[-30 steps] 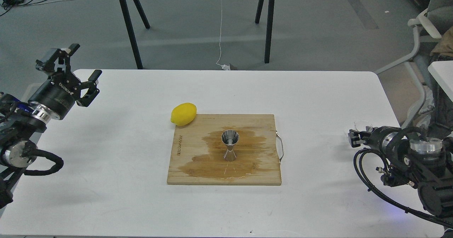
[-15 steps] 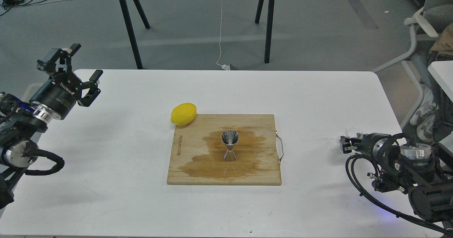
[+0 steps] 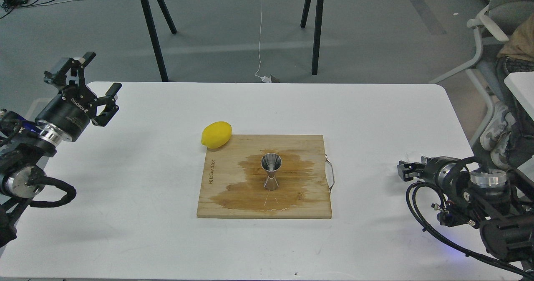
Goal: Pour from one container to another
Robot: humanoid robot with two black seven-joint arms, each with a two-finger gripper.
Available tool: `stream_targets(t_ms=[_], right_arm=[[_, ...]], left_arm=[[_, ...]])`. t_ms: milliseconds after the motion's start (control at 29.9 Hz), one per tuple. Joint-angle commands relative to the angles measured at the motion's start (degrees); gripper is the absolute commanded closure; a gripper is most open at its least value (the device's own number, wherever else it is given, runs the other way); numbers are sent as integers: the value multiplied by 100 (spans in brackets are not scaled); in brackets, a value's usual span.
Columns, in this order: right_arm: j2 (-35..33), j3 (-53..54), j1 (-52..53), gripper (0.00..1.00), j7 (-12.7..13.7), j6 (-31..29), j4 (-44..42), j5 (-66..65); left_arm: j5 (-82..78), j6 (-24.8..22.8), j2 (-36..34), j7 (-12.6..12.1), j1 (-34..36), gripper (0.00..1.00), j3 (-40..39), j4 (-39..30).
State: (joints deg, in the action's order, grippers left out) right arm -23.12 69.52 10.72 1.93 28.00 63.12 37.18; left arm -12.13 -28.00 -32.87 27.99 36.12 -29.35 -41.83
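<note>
Centrally, jigger (image 3: pixel 271 176) upright on wet board (image 3: pixel 308 208); lemon (image 3: pixel 216 134) touching corner.

Lemon (image 3: pixel 216 135) – bright yellow. Jigger (image 3: pixel 271 176) – shiny steel, silver-grey. Cutting board (image 3: pixel 233 197): light tan wood w/ a darker brown wet patch in the mid. Tabletop (image 3: pixel 146 231) plain white. Both arms black; floor (image 3: pixel 233 26) grey.

Jigger (image 3: pixel 271 171) is polished steel, mirror-glossy. Cutting board (image 3: pixel 264 176) is pale wood with a darker wet-looking stain; table (image 3: pixel 167 214) is smooth matt white. Lemon (image 3: pixel 216 135) has a waxy yellow sheen.
</note>
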Motion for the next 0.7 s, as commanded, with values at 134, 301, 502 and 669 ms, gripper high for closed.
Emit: stream_targets(t_ms=[134, 301, 502, 669], right_arm=[[0, 35, 26, 0, -17, 0, 69, 0], [18, 88, 79, 0, -17, 0, 78, 0], [-35, 79, 351, 0, -17, 0, 87, -17], [-245, 36, 904, 0, 9, -49, 279, -218]], left_arm=[[0, 0, 0, 1, 0, 8, 0, 0], [-9, 0, 0, 1, 0, 8, 0, 0], [-26, 0, -8, 1, 17, 8, 0, 0], [-26, 0, -35, 1, 105, 8, 0, 0]])
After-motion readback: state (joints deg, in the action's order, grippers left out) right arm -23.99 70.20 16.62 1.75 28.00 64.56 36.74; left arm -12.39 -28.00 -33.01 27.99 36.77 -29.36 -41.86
